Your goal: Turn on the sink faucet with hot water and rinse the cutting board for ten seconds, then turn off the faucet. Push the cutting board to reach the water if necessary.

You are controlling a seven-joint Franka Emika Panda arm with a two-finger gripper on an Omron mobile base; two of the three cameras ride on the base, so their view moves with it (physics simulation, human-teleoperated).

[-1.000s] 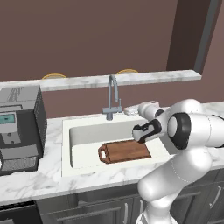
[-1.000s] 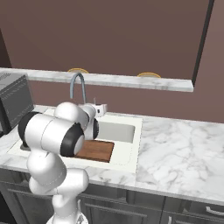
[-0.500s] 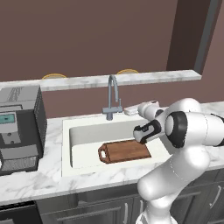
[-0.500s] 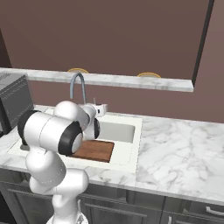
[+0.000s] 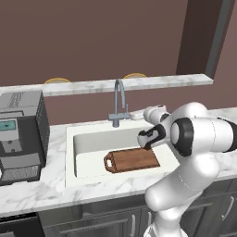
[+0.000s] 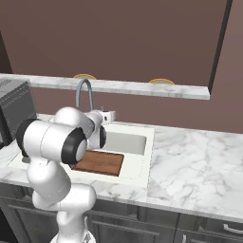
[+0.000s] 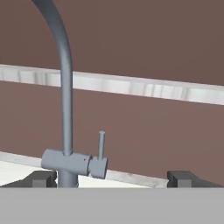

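The tall slim grey metal gooseneck faucet [image 5: 119,102] is seen at the back edge of the wide off-white rectangular sink [image 5: 83,143], set in the white grey-veined marble counter [image 5: 41,190]. The flat reddish-brown wooden cutting board [image 5: 133,159] is laid flat on the basin floor, right of centre, w/ its rounded holed handle turned to the left; it is offset fwd and to the right of the spout. The gripper [image 7: 111,177] is held near the faucet base, facing it; the dark fingers [image 7: 41,178] are spread wide apart, w/ nothing gripped. In hand view the small side lever [image 7: 101,145] is seen upright, between the fingers but untouched. A dark boxy appliance [image 5: 21,134] is set on the counter left of the sink.
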